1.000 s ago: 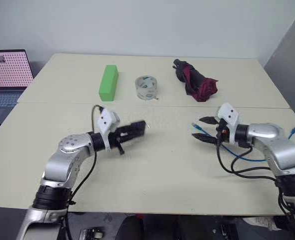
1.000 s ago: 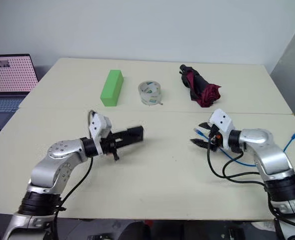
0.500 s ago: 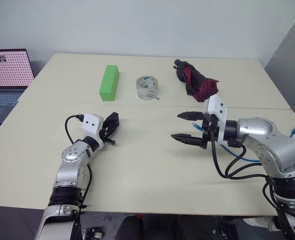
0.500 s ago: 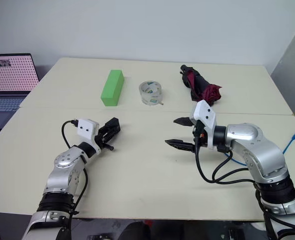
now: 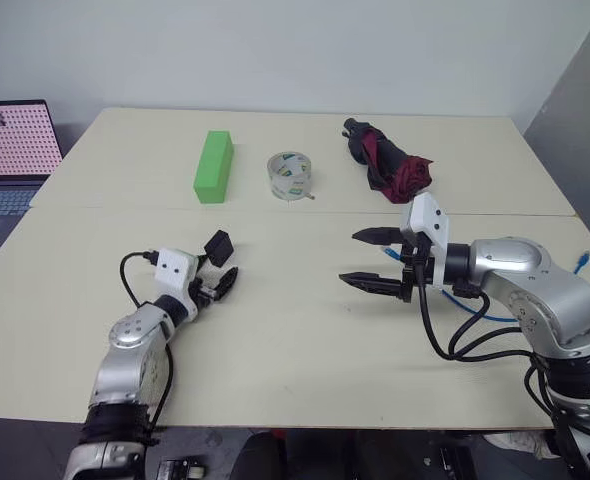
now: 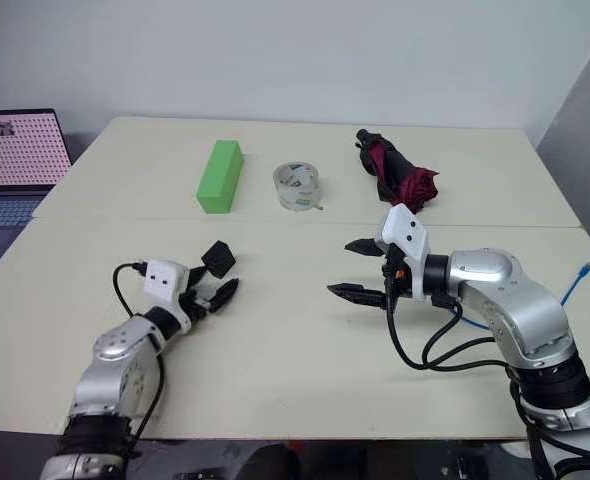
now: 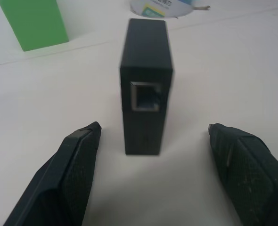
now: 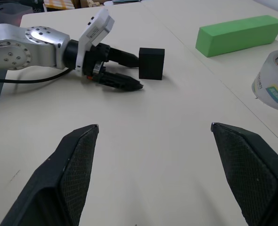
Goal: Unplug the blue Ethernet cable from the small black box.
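Matte-black small flat box standing on edge on beige tabletop, left of centre, just beyond left gripper, fingers spread and clear of it. Thin light-blue Ethernet cable lying far right, behind right gripper, fingers wide apart, holding nothing; already unplugged, seemingly.

Left wrist view: box upright between parted fingertips, empty port facing the camera, long axis running away toward the tape roll. Could topple if nudged while narrow-edged.

Right wrist view: box touching neither gripper.
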### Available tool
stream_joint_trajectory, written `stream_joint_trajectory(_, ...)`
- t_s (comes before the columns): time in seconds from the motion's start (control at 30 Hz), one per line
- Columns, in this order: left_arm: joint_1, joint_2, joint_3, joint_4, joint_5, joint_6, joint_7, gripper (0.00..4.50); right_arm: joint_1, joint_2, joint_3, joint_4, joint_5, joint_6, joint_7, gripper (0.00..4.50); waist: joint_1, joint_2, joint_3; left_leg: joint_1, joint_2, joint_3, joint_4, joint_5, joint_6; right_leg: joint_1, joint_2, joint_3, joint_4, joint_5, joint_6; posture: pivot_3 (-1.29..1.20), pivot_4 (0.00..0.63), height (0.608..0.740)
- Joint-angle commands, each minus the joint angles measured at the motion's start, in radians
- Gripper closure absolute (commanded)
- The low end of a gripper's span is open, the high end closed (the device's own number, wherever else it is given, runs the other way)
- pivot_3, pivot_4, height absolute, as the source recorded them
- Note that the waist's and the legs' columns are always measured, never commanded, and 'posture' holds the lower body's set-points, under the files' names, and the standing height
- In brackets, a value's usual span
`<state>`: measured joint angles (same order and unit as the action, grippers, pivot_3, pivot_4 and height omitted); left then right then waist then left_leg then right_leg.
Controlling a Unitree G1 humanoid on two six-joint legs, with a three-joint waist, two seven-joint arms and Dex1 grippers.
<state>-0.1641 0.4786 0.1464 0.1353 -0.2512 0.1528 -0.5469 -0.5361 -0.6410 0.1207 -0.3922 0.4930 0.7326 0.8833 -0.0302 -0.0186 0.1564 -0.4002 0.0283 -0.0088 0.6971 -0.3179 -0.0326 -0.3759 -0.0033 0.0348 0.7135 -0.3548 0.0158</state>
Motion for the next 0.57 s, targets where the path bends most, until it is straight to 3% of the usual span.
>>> stream_joint_trajectory(0.03, 0.061, 0.077, 0.021, -0.168, 0.015, 0.093, -0.004, 0.72, 0.033, -0.023, -0.041, -0.051, 0.008, -0.01, -0.011, 0.46, 0.0, 0.0, 0.0, 0.0, 0.0, 0.0, 0.0, 0.0, 0.0, 0.0, 0.0, 0.0, 0.0, 0.0, 0.0, 0.0, 0.15, 0.74)
stream_joint_trajectory(0.23, 0.077, 0.218, 0.088, -0.327, -0.068, 0.223, -0.092, 0.72, 0.143, -0.121, -0.131, -0.048, -0.009, -0.076, 0.023, 0.46, 0.005, 0.0, 0.0, 0.0, -0.001, -0.001, 0.0, -0.002, 0.003, 0.002, 0.0, -0.001, -0.002, 0.0, 0.0, 0.0, 0.15, 0.74)
stream_joint_trajectory(0.57, 0.028, 0.356, 0.126, -0.364, -0.164, 0.305, -0.255, 0.72, 0.258, -0.238, -0.26, 0.011, -0.014, -0.157, 0.069, 0.46, 0.002, 0.0, 0.0, 0.001, 0.0, -0.001, 0.0, -0.002, 0.003, 0.002, 0.0, -0.001, -0.001, 0.0, 0.0, 0.0, 0.15, 0.74)
